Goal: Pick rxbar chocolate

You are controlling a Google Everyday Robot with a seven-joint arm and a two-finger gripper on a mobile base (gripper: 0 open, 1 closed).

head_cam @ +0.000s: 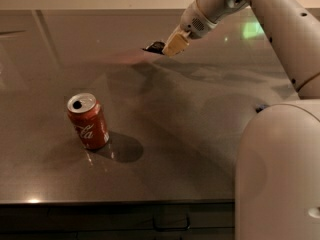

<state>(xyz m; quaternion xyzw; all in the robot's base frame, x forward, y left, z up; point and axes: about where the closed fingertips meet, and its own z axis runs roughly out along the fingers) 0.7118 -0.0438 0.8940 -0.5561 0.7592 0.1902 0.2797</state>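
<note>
My gripper [168, 49] is over the far side of the table [200, 134], fingers [177, 41] clamped on the chocolate bar [154, 47]. Its dark end sticks out just left of my fingertips. A red can [88, 121] stands upright, well apart, left of and nearer than my fingers.

rxbar chocolate [154, 46] half hidden by tool [172, 45]

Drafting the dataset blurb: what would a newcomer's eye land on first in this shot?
First, the red soda can, upright and alone on the near left of the dark table. Next, the white arm stretched to the far side, its gripper right at a small dark snack bar. The robot's pale body fills the near right corner.
</note>
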